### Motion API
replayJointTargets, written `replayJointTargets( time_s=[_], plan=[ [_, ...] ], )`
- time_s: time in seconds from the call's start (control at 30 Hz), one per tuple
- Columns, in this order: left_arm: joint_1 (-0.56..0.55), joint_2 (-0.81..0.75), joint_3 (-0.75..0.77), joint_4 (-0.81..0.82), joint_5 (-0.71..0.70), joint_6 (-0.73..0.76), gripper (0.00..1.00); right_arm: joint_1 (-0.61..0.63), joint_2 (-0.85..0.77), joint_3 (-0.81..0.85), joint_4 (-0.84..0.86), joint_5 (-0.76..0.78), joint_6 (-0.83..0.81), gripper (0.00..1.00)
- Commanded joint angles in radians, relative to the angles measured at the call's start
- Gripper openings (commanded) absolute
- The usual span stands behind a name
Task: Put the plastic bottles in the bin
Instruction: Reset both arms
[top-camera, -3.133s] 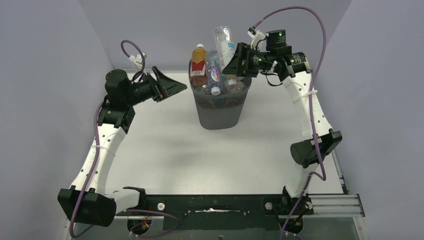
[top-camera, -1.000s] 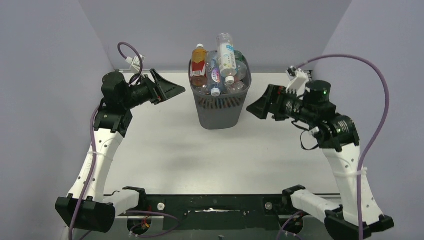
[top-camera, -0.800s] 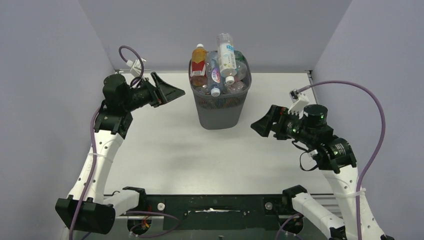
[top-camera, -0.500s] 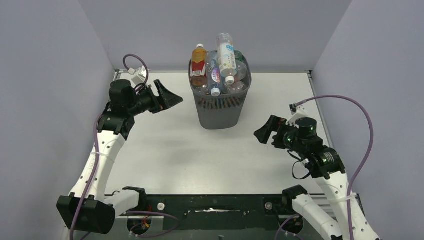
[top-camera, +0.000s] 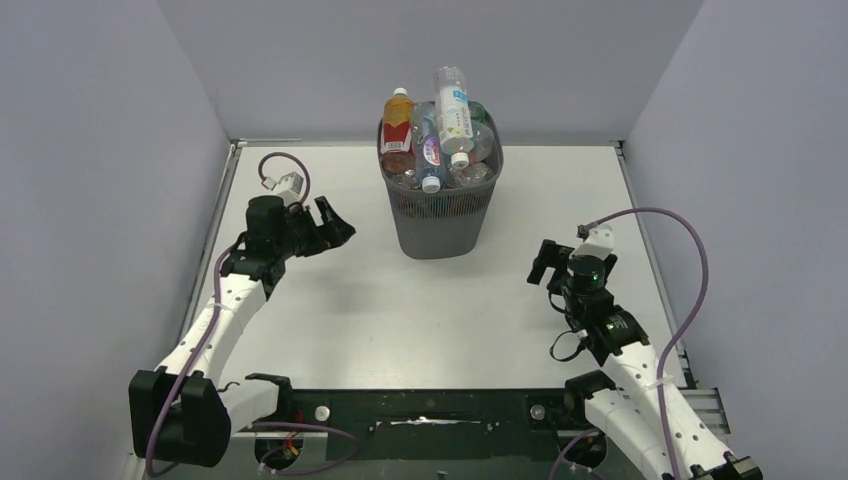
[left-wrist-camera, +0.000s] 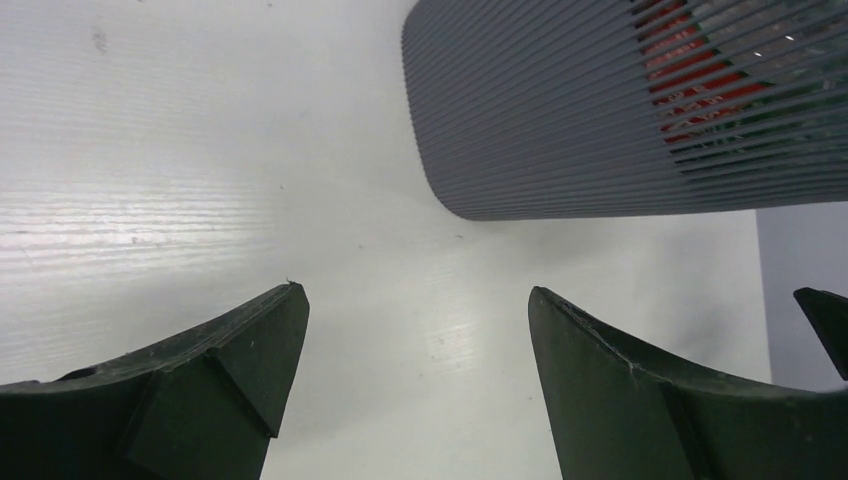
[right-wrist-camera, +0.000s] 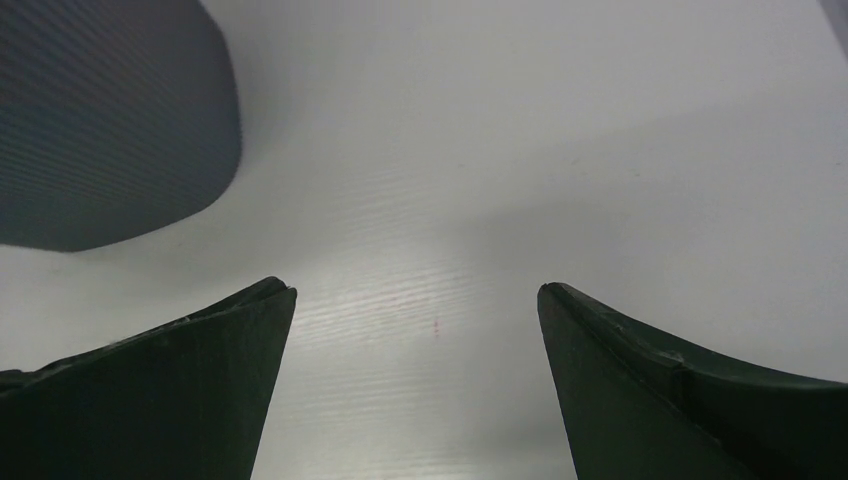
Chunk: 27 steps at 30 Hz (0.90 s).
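Fingers (left-wrist-camera: 230, 370) on both grippers are spread wide, with nothing between them.
Every one of the bottles (top-camera: 437, 135) I can see is heaped in the bin (top-camera: 438, 225), several poking above its rim, at the back middle of the white table (top-camera: 330, 320). The left gripper (top-camera: 338, 226) hangs off to the bin's left, and the right gripper (top-camera: 538, 264) sits to its right and nearer the front, both apart from it.

The left arm (top-camera: 215, 325) and right arm (top-camera: 655, 395) are seen folded low; the left gripper (top-camera: 338, 224) and right gripper (top-camera: 541, 263) are spread wide (each aimed inward).
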<state>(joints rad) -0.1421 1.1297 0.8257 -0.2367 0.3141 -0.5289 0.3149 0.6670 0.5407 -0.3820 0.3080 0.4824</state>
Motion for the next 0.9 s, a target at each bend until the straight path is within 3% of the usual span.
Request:
replayJointTargets(
  time_s=[0.0, 0.07, 0.2, 0.3, 0.53, 0.77, 0.87],
  plan=[
    [0.006, 0.024, -0.019, 0.187, -0.111, 0.07, 0.81, -0.025, 0.068, -0.078, 0.337, 0.236, -0.16, 0.98],
    [0.008, 0.055, -0.022, 0.194, -0.157, 0.102, 0.82, -0.088, 0.122, -0.11, 0.434, 0.236, -0.207, 0.98],
    [0.027, 0.119, -0.031, 0.217, -0.222, 0.152, 0.82, -0.315, 0.232, -0.16, 0.596, 0.052, -0.211, 0.98],
    [0.052, 0.148, -0.052, 0.258, -0.261, 0.19, 0.82, -0.408, 0.302, -0.196, 0.713, 0.023, -0.217, 0.98],
    [0.132, 0.181, -0.137, 0.427, -0.344, 0.239, 0.82, -0.437, 0.478, -0.224, 0.949, 0.057, -0.266, 0.98],
    [0.141, 0.204, -0.271, 0.698, -0.532, 0.314, 0.86, -0.447, 0.611, -0.288, 1.208, 0.046, -0.3, 0.98],
    [0.143, 0.238, -0.319, 0.82, -0.496, 0.365, 0.86, -0.446, 0.651, -0.293, 1.291, 0.036, -0.325, 0.98]
  ],
)
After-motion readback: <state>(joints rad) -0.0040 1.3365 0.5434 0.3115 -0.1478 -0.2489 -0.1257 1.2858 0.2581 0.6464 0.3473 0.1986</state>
